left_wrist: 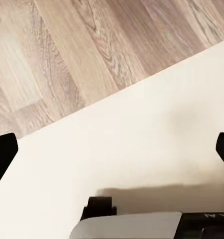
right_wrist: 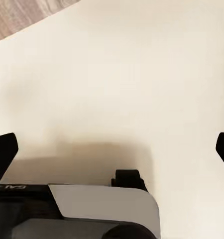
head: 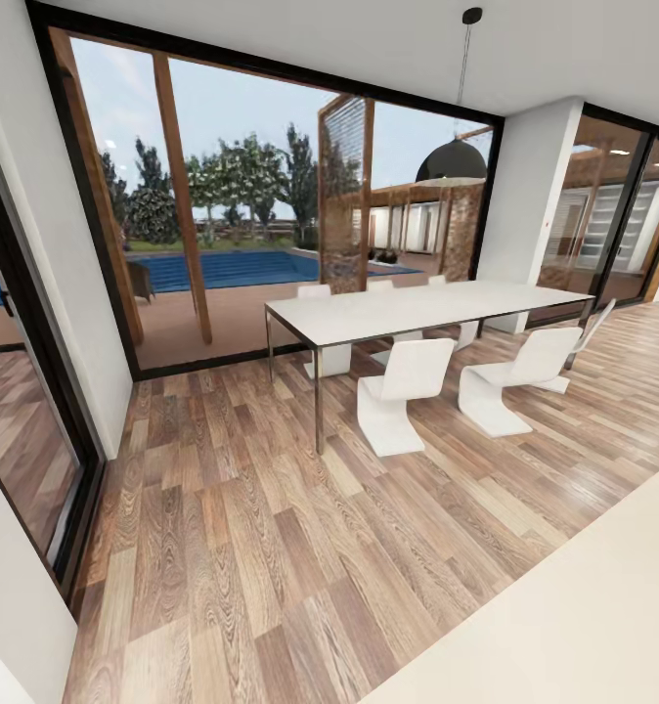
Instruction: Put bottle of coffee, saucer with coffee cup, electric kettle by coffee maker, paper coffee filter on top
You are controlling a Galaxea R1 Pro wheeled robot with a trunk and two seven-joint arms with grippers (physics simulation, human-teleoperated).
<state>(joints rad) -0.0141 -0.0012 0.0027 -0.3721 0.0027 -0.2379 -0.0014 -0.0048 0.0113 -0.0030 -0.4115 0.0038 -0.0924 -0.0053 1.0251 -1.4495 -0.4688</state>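
writing: part of a marking on the left wrist body, looks like "AI" flipped; similar bit on the right wrist body. Can't read either in full.
left gripper [left_wrist: 112, 149]: fingertips [left_wrist: 2, 154] at opposite edges of the wrist view, spread wide, nothing between. I see it over a cream surface [left_wrist: 142, 139], wood floor [left_wrist: 67, 59] past the cream edge.
right gripper [right_wrist: 112, 149]: fingertips [right_wrist: 2, 152] wide apart too, holding nothing. Cream surface [right_wrist: 132, 74] under it, sliver of wood floor [right_wrist: 17, 15] at one corner.
task items: none in my views, so no relation to either gripper and no axis or pointing to give. I'm facing a dining area, not the kitchen.
head view: cream surface [head: 584, 606] cuts across lower right corner, edge runs diagonal. Wood floor [head: 271, 548] fills the mid.
table [head: 417, 308]: long white top, thin metal legs, long axis runs left-near to right-far. Stands by the glass.
chairs: two white z-shaped chairs on the near side [head: 400, 391] and [head: 520, 376], more on the far side partly hidden by the top.
lamp [head: 452, 161]: black dome pendant hanging above the table's right half.
window [head: 261, 196]: floor-to-ceiling glass, black frame. Outside: pool [head: 232, 266], wood posts, trees.
right wall: white pillar [head: 530, 196], then more glass [head: 623, 215].
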